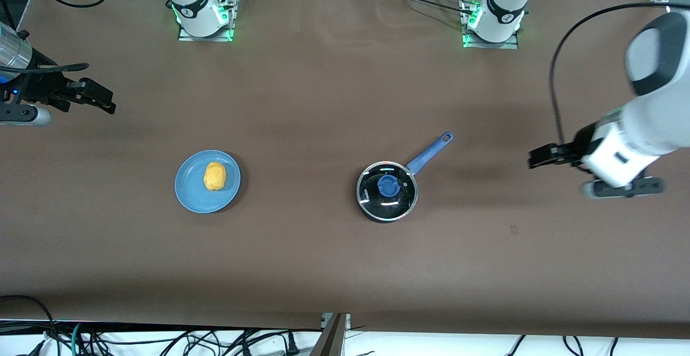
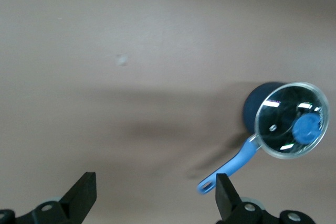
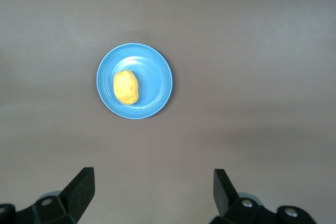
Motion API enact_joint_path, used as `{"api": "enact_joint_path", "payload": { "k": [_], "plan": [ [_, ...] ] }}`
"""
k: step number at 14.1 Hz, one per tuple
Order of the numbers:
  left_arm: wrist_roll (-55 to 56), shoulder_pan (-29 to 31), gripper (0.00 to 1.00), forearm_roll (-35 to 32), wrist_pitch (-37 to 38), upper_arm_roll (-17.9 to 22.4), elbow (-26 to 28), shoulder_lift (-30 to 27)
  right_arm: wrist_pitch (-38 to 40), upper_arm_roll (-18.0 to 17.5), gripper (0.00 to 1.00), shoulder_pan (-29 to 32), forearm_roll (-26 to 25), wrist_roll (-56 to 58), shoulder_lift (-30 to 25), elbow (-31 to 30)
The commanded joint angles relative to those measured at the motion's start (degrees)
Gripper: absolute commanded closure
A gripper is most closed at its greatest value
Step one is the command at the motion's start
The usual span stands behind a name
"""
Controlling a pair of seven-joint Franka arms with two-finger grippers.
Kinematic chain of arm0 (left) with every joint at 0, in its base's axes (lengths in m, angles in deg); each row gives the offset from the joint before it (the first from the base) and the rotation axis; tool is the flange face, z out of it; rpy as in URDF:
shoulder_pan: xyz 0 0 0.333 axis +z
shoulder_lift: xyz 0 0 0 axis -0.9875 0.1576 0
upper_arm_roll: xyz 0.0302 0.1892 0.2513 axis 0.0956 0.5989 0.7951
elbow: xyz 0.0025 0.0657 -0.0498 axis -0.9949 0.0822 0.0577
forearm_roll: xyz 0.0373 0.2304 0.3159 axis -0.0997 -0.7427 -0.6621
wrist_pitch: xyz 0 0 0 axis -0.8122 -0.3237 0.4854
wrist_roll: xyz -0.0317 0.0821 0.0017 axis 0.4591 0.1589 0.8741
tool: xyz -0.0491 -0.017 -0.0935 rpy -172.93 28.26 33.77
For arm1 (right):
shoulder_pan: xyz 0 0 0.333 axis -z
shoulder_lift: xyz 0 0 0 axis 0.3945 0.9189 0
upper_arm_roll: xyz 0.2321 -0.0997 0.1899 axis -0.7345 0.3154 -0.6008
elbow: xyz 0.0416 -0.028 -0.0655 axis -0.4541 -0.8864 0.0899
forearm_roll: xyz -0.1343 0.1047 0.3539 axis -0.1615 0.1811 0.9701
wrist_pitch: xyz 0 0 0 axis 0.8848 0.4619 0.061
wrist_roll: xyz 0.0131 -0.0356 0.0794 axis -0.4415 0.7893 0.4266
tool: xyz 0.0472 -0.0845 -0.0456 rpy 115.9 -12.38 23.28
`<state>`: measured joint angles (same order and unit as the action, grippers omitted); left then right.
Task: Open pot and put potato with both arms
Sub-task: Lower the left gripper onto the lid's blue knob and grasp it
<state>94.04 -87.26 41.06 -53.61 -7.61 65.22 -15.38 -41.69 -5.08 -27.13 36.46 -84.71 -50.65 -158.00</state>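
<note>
While the glass lid (image 1: 387, 190) with its blue knob (image 1: 388, 185) covers the pot (image 1: 387, 192), mid-table toward the left arm's end, the left gripper (image 2: 155, 195), wide open and empty, is nearer it. The potato (image 1: 214, 176) lies on the plate (image 1: 190, 194); the right gripper (image 3: 153, 192) gapes empty.

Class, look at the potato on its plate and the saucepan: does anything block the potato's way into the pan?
Yes. The glass lid sits shut on the saucepan. Bare table lies between it and the potato.
</note>
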Motion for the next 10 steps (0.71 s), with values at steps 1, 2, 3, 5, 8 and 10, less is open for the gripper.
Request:
{"api": "enact_joint_path", "payload": {
  "k": [1, 2, 3, 5, 8, 10],
  "plan": [
    [7.7, -5.1, 0.00, 0.2, -4.4, 0.7, -1.8, 3.9, 0.3, -0.2, 0.00, 0.1, -0.3, -0.6, 0.7, 1.6],
    [11.3, -6.8, 0.00, 0.1, -6.1, 0.7, -1.8, 5.0, 0.3, -0.2, 0.00, 0.1, -0.3, -0.6, 0.7, 1.6],
    [13.6, -8.2, 0.00, 0.1, -7.6, 0.7, -1.8, 5.9, 0.4, -0.2, 0.00, 0.1, -0.3, -0.5, 0.7, 1.6],
    [14.4, -11.0, 0.00, -0.2, -9.5, 0.7, -1.6, 7.7, 0.3, -0.2, 0.00, 0.1, -0.3, -0.5, 0.7, 1.6],
    [19.5, -14.3, 0.00, -0.4, -13.8, 0.7, -1.1, 9.7, 0.3, -0.2, 0.00, 0.1, -0.3, -0.5, 0.7, 1.7],
    [23.5, -16.8, 0.00, -0.4, -17.0, 0.7, -1.5, 11.6, 0.3, -0.2, 0.00, 0.0, -0.3, -0.5, 0.7, 1.7]
  ]
}}
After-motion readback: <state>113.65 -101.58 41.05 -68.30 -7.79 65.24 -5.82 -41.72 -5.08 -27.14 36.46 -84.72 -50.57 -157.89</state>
